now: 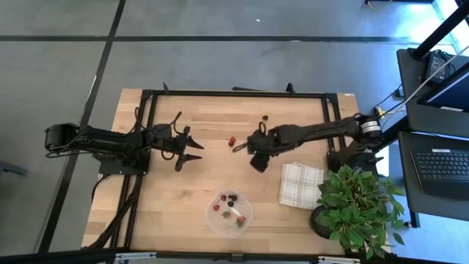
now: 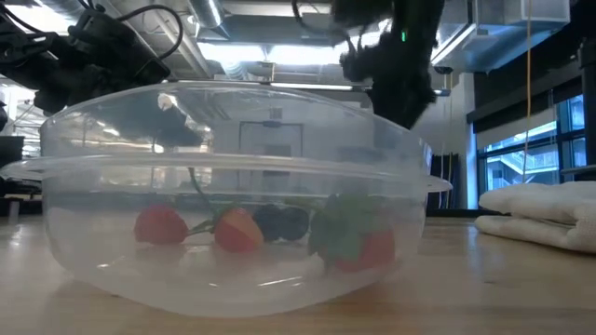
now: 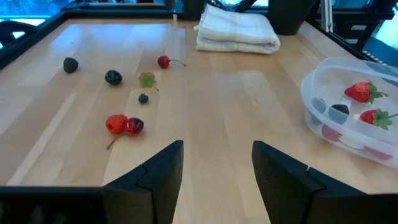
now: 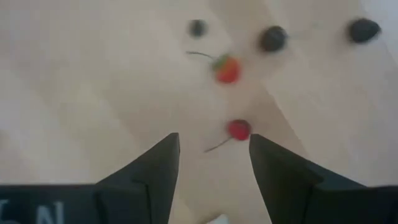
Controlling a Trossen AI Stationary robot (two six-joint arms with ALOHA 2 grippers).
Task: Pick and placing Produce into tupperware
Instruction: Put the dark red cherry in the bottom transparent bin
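Low view, nearest first: one small round clear plastic tupperware (image 2: 233, 200), translucent, smooth-walled, with a whitish rim, standing on the pale wooden table (image 2: 521, 288). Inside, five pieces countable through the wall: three red strawberry-like ones with green stalks or leaves (image 2: 237, 230) and two dark bluish berries (image 2: 279, 221). To the side, one folded white checked cloth (image 2: 545, 209), soft and bulky.

High view: same container (image 1: 229, 213) near the front edge of the table, midway across, holding red and dark pieces (image 1: 233, 198). Just beside the cloth (image 1: 300, 185), one leafy green potted plant (image 1: 359, 207) at the table's right front corner.

Farther back, loose produce on the bare wood, well apart from the container. Left wrist view, seven counted: a red raspberry-like piece (image 3: 116, 123) touching a glossy red cherry (image 3: 134, 126), a tiny dark blue berry (image 3: 143, 98), a green-and-reddish piece (image 3: 147, 79), a red cherry with stalk (image 3: 164, 61), and two knobbly black berries (image 3: 113, 77) (image 3: 70, 65).

Left gripper (image 1: 192, 150) over the table's left half, fingers apart, holding nothing. Right gripper (image 4: 213, 163) over the middle of the table beside the loose pieces, fingers spread, a red stalked cherry (image 4: 238, 129) lying on the wood just ahead of the gap, not clamped.
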